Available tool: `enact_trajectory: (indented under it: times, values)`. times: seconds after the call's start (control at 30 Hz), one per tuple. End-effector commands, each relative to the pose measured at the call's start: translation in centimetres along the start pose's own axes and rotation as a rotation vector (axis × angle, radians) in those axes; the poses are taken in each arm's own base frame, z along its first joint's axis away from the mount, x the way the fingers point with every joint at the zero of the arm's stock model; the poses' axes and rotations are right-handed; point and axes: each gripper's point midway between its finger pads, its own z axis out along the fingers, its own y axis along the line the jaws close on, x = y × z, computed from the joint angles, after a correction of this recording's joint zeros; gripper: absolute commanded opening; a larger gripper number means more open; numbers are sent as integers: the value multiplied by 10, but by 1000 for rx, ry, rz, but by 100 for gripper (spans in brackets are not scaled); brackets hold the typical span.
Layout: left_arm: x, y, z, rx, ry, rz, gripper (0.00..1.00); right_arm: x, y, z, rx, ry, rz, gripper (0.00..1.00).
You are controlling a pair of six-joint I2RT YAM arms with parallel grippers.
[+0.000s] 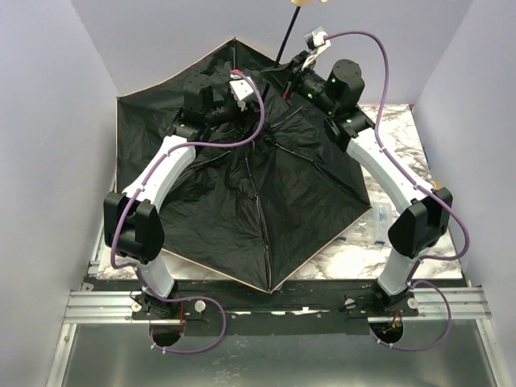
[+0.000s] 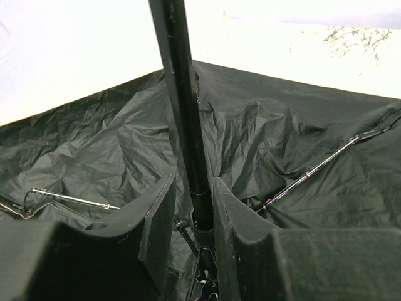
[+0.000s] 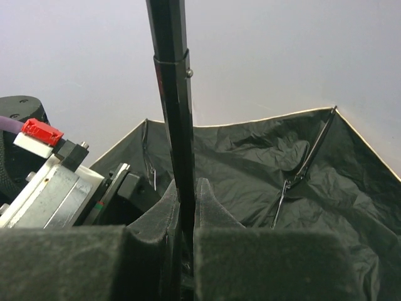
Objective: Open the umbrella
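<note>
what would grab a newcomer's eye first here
A big umbrella lies open, black inside up, covering most of the marble table. Its thin shaft sticks up at the back, with the left gripper part open around it and the right gripper closed on it.

The umbrella lies open across the marble-patterned tabletop, its black inner side facing up and a thin tan edge showing round the rim. Its black shaft rises from the middle toward the beige knob handle at the top of the view. The left tool and right tool meet near the shaft's base; their fingers are around the shaft. A clear plastic box sits just beside the canopy's right edge.
</note>
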Motion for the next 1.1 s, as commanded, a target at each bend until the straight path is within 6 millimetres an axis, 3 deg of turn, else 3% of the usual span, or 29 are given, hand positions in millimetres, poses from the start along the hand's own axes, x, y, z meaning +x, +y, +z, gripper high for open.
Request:
enact_trajectory:
  times: [0.0,0.3,0.73,0.8,0.9,1.07]
  values:
    - [131,26,-26,-142,351,-196,31,-188,68,-41,-142,-460,-120,0]
    - [166,31,-39,-184,478,-180,35,-204,76,-49,-153,-485,-114,0]
    - [190,36,-51,-214,587,-174,40,-214,91,-63,-196,-504,-103,0]
    - [180,36,-53,-221,560,-169,30,-212,93,-65,-203,-496,-102,0]
    - [146,26,-56,-201,457,-138,13,-198,93,-69,-204,-461,-72,0]
    - [95,16,-63,-211,359,-31,0,-167,98,-79,-227,-395,-33,0]
